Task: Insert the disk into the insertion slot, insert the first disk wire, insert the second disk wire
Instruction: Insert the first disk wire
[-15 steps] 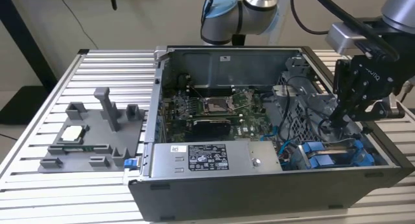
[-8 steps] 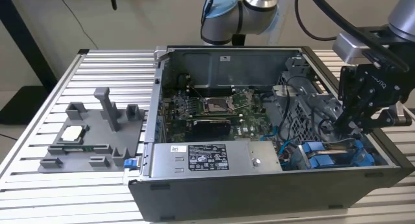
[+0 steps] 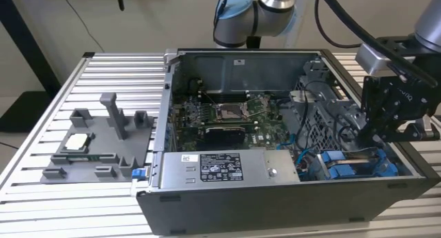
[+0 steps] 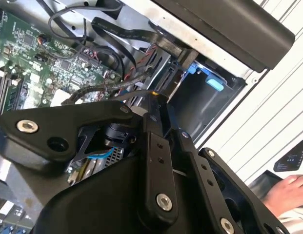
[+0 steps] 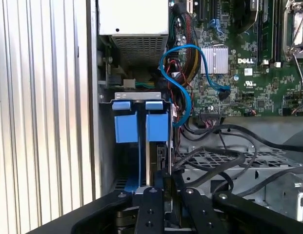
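The disk (image 3: 359, 157) lies in the insertion slot of the perforated drive cage (image 3: 323, 115), at the front of the open computer case on the exterior view's right. Its blue carrier tabs (image 5: 141, 122) face the first wrist view. My gripper (image 3: 375, 137) hangs right over the cage, just behind the disk. In the second wrist view the gripper (image 4: 153, 100) looks shut on the end of a black sleeved disk wire (image 4: 102, 90), whose plug is hidden. A blue disk wire (image 5: 176, 73) loops from the motherboard toward the disk.
The silver power-supply box (image 3: 227, 168) fills the case's front beside the cage. The green motherboard (image 3: 234, 114) is deeper in. A grey fixture (image 3: 96, 145) lies on the ribbed table at the exterior view's left. A person's hand (image 4: 288, 191) rests beside the case. Loose black cables (image 5: 224, 146) cross the cage.
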`<state>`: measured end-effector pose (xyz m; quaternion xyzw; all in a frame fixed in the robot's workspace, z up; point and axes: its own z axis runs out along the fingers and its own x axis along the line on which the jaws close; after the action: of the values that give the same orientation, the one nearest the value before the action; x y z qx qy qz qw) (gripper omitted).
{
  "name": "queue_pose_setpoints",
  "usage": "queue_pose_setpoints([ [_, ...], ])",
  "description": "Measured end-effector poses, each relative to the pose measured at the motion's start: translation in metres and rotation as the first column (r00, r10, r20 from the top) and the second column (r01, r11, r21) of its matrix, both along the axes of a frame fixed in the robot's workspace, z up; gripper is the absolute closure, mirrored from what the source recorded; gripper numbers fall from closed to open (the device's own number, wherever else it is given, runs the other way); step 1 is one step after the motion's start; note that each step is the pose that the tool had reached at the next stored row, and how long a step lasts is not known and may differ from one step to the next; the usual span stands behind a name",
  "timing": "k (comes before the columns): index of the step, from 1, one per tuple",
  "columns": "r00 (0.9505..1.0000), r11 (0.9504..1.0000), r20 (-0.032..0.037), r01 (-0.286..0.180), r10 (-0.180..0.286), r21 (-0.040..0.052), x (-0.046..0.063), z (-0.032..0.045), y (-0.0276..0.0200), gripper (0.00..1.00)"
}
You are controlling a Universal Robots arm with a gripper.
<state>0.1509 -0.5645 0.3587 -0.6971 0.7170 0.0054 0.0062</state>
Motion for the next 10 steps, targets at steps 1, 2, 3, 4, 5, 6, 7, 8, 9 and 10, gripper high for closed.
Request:
queue_pose_setpoints([
  [1, 1.0000, 1.0000, 0.0056, 0.000, 0.000, 0.0000, 0.000, -0.0012, -0.0001, 0.81],
  [2, 0.9999, 1.0000, 0.0102, 0.000, 0.000, 0.0000, 0.000, -0.0026, -0.0001, 0.81],
  [3, 0.9999, 1.0000, 0.0163, 0.000, 0.000, 0.0002, 0.000, -0.0037, -0.0001, 0.81],
  [4, 0.9998, 1.0000, 0.0220, 0.000, 0.000, 0.0001, 0.000, -0.0048, -0.0001, 0.81],
  [5, 0.9997, 1.0000, 0.0226, 0.000, 0.000, 0.0007, 0.000, -0.0069, -0.0001, 0.81],
  [6, 0.9997, 1.0000, 0.0235, 0.000, 0.000, 0.0004, 0.000, -0.0086, -0.0001, 0.81],
  [7, 0.9997, 1.0000, 0.0253, 0.000, 0.000, 0.0003, 0.000, -0.0102, -0.0001, 0.81],
  [8, 0.9996, 1.0000, 0.0275, 0.000, 0.000, 0.0002, 0.000, -0.0117, -0.0001, 0.81],
  [9, 0.9995, 1.0000, 0.0303, 0.000, 0.000, 0.0003, 0.000, -0.0128, -0.0001, 0.81],
  [10, 0.9994, 1.0000, 0.0350, 0.000, 0.000, 0.0003, 0.000, -0.0136, -0.0001, 0.81],
])
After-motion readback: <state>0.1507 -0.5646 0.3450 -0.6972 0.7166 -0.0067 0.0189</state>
